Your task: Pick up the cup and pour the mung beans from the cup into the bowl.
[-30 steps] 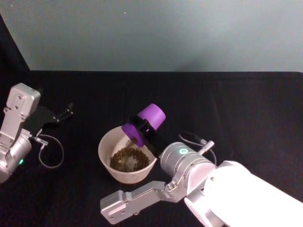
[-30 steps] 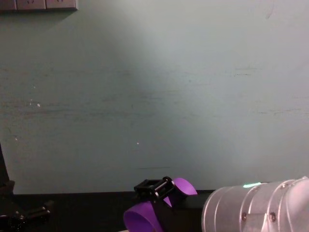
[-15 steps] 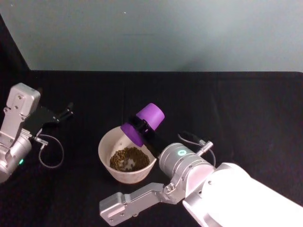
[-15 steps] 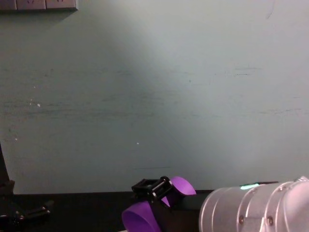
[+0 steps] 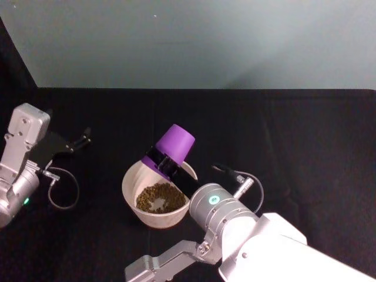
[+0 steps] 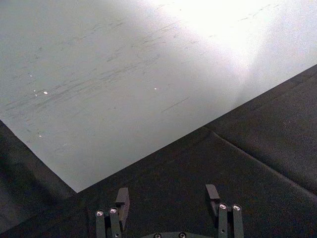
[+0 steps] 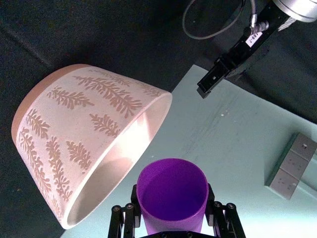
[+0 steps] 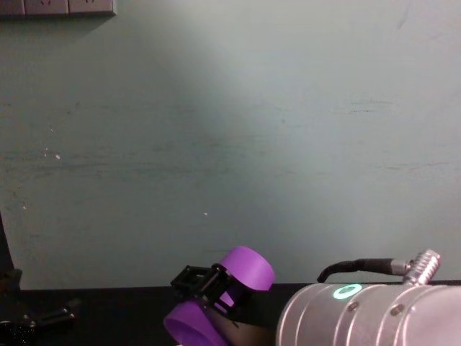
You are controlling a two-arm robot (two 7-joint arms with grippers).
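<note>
The purple cup (image 5: 174, 144) hangs tipped mouth-down over the far right rim of the bowl (image 5: 127, 178), base pointing up and away. My right gripper (image 5: 162, 163) is shut on the cup's sides near its rim. The right wrist view looks into the cup (image 7: 172, 194), and its inside shows bare purple. Beside it is the pale leaf-patterned bowl (image 7: 84, 130). A heap of mung beans (image 5: 159, 198) lies in the bowl. In the chest view the tilted cup (image 8: 247, 269) sits low at centre in the right gripper (image 8: 205, 285). My left gripper (image 5: 80, 140) stands open at the far left, nothing between its fingers (image 6: 122, 200).
The black table (image 5: 282, 135) runs back to a pale green wall (image 5: 200, 41). A loose cable loop (image 5: 61, 191) hangs by the left arm. The right arm's silver housing (image 8: 367, 317) bulks large at the near right. Wall sockets (image 8: 57, 6) sit high on the wall.
The right gripper has swung the cup left and tipped it steeper, so its base now points upward. The stream of beans seen a second ago has stopped. The left arm has not moved.
</note>
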